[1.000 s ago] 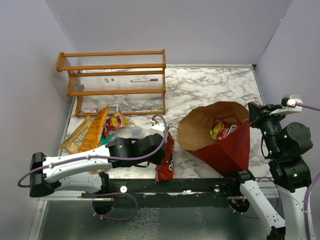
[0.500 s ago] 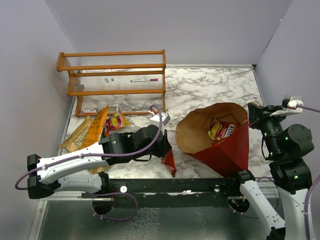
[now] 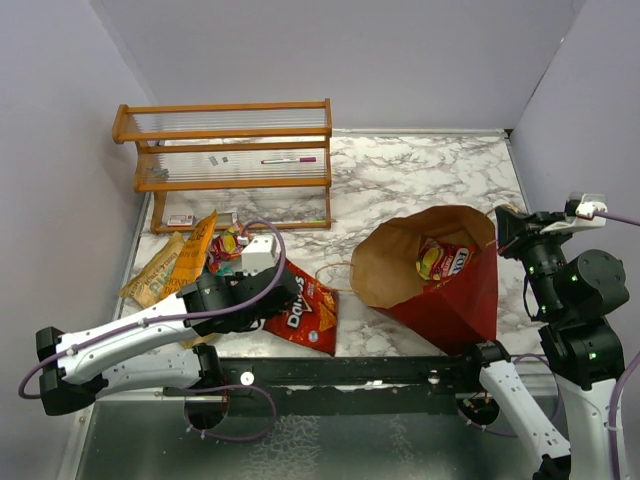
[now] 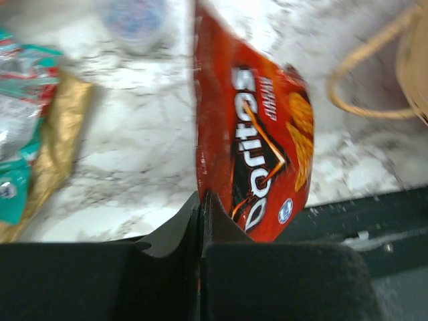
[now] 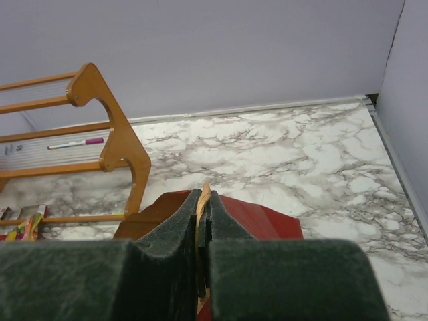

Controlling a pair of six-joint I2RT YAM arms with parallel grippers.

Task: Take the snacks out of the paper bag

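**Left arm pinches a Doritos packet outside the bag; right arm grips the bag's edge**

From above, at the far left of my marble worktop (image 3: pixel 420 170), loose packets (image 3: pixel 178 265) in tan and orange-yellow overlap in a pile. A teal one shows in the left wrist view. Behind them stands a wooden rack (image 3: pixel 230 160) with a pen (image 3: pixel 290 159) on one shelf.

Just right of the pile, my left end effector (image 4: pixel 201 200) is pressed together on one edge of the Doritos packet (image 3: pixel 303 310). The red packet is out of the bag. It lies logo-up over the marble near the front edge, and I cannot tell whether it touches the surface. A small clear round container (image 4: pixel 134 17) sits blurred beyond it.

Further right, a twisted handle loop (image 3: pixel 335 272) trails from the paper bag (image 3: pixel 455 300). The bag lies tipped, its tan inside open towards the camera. A red and yellow packet (image 3: pixel 443 260) is still inside.

At the far right, my right end effector (image 5: pixel 202 197) is clamped on a tan strip at the bag's upper edge. I cannot tell whether that strip is rim or handle.
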